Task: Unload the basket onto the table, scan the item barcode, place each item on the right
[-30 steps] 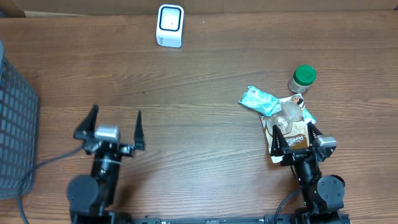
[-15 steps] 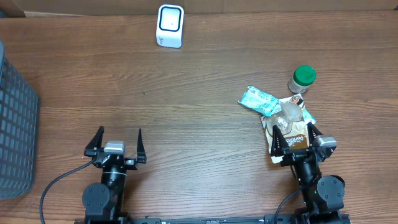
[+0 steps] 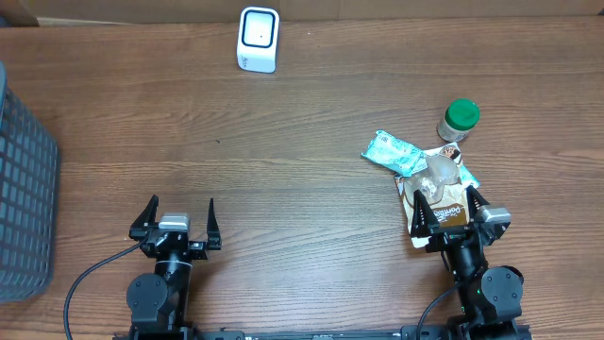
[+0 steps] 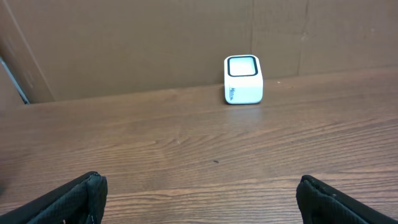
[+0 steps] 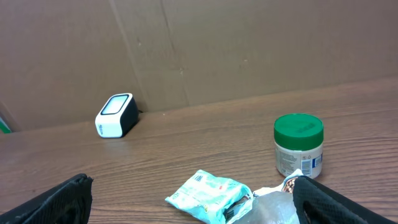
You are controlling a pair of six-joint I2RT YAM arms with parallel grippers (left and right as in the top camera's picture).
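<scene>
Toward the near right edge of the brown wood-grain tabletop [image 3: 302, 132] lies a glossy brown snack pouch [image 3: 453, 212] with pale lettering, flat and slightly crumpled. We see the right fingers [image 5: 59, 202] spread wide above its near end, released and grasping nothing; whether they touch the pouch we cannot tell. A crumpled piece of clear plastic [image 3: 436, 173] rests on the pouch's far end, and a crinkled teal-and-white packet [image 3: 394, 151] lies just beyond it to the left, touching that cluster. A small pale jar with a green lid [image 3: 460, 120] stands upright just behind them. Across the tabletop, at its far edge and a little left of centre, sits the white box-shaped scanner [image 3: 259, 39] with a dark-rimmed window on its upper face, well apart from the pouch with bare wood between. A plain brown cardboard wall [image 4: 124, 43] closes off the far side. Our left fingers [image 4: 68, 202] are likewise spread wide and empty, well above the near left part of the tabletop, facing the scanner. A grey mesh basket [image 3: 24, 189] sits at the left edge.
</scene>
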